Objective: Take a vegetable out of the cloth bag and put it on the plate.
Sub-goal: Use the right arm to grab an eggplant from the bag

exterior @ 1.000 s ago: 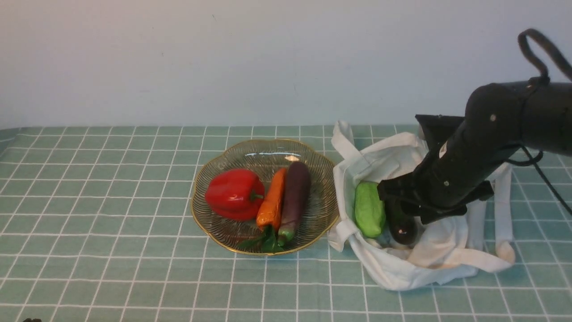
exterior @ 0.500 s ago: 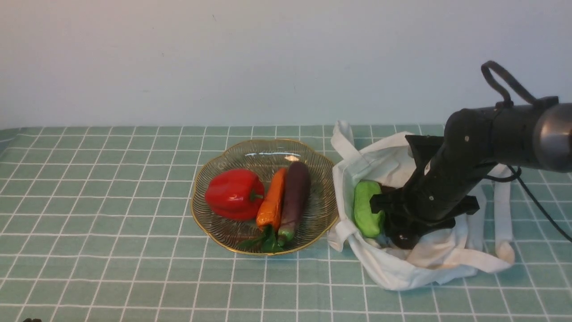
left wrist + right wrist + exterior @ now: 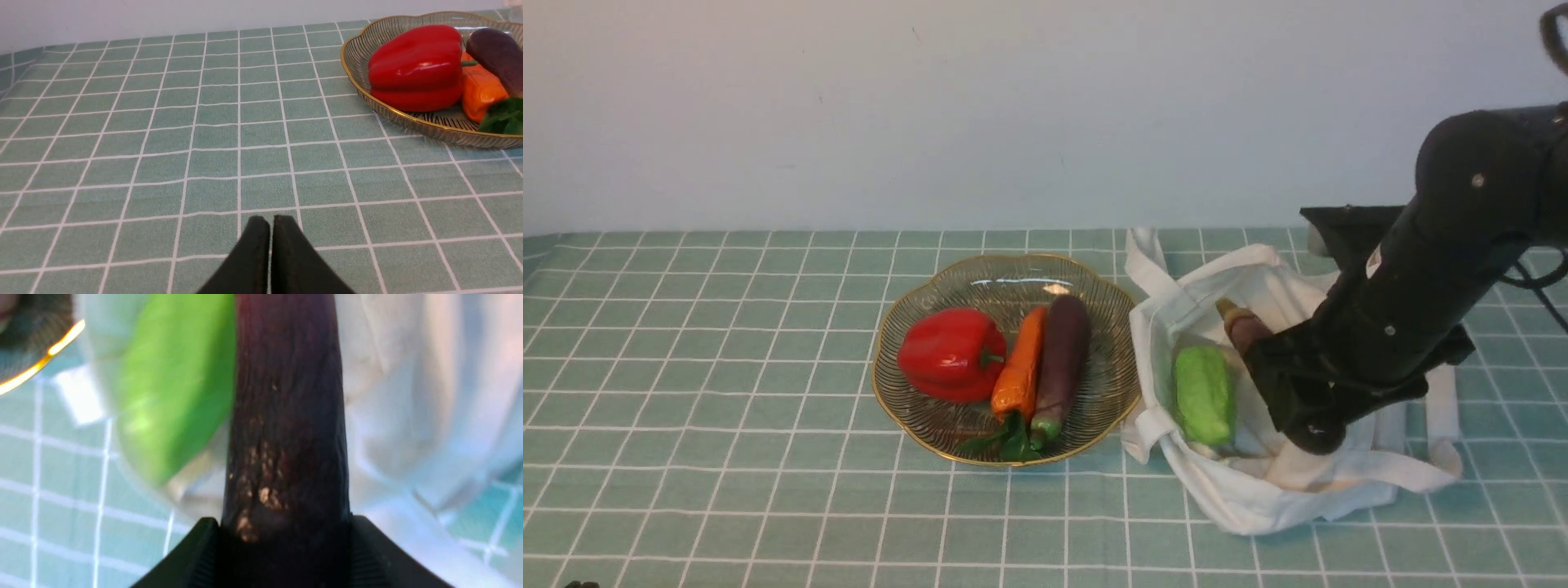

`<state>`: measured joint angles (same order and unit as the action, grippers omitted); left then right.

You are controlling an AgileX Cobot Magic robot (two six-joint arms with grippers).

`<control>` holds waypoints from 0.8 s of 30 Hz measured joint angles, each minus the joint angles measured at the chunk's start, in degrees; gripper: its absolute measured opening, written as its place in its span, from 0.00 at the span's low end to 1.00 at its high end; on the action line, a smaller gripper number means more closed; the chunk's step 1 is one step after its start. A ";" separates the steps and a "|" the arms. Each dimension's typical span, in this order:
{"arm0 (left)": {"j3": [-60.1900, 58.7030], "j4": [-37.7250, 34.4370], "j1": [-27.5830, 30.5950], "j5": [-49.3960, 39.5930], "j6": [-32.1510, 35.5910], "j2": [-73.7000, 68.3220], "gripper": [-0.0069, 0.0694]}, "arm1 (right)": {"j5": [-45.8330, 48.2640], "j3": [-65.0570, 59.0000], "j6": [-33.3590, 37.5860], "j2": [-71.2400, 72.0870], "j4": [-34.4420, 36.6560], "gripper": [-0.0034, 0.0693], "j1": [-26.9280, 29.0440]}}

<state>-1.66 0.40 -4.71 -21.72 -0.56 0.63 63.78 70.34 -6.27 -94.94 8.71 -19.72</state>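
In the front view, right of centre, the right gripper (image 3: 1264, 359) pinches a dark vegetable (image 3: 1245, 328) over the open white bag (image 3: 1258, 498). Its long axis tilts, with the brownish tip pointing toward the upper left. A green vegetable (image 3: 1203, 394) lies in the bag just beside it, and the plate (image 3: 888, 404) sits left of the bag. The left gripper (image 3: 270, 226), at the bottom of its wrist view, is pressed together over the cloth.

No readable text, no labels, brands, numbers or signs legible in any view

Front camera facing forward; wrist cameras low and close; plate (image 3: 1013, 256) common to all three.
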 joint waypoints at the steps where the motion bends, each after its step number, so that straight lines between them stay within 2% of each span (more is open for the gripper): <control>1: 0.00 0.00 0.00 0.00 0.00 0.00 0.09 | 1.14 -0.20 0.05 1.42 0.00 0.54 0.00; 6: 0.00 0.00 0.00 0.00 0.00 0.00 0.09 | 3.53 -3.68 0.25 6.24 -0.02 0.54 -0.06; 12: 0.00 0.00 0.00 0.00 0.00 0.00 0.09 | 1.93 -11.60 0.25 10.27 0.96 0.54 -0.68; 16: 0.00 0.00 0.00 0.00 0.00 0.00 0.09 | 1.44 -15.97 2.81 13.30 3.81 0.54 -0.92; 24: 0.00 0.00 0.00 0.00 0.00 0.00 0.09 | 2.41 -16.10 6.27 21.58 9.90 0.54 -0.96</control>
<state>-1.66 0.40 -4.71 -21.72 -0.56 0.63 66.20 54.24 0.00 -73.36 18.61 -20.68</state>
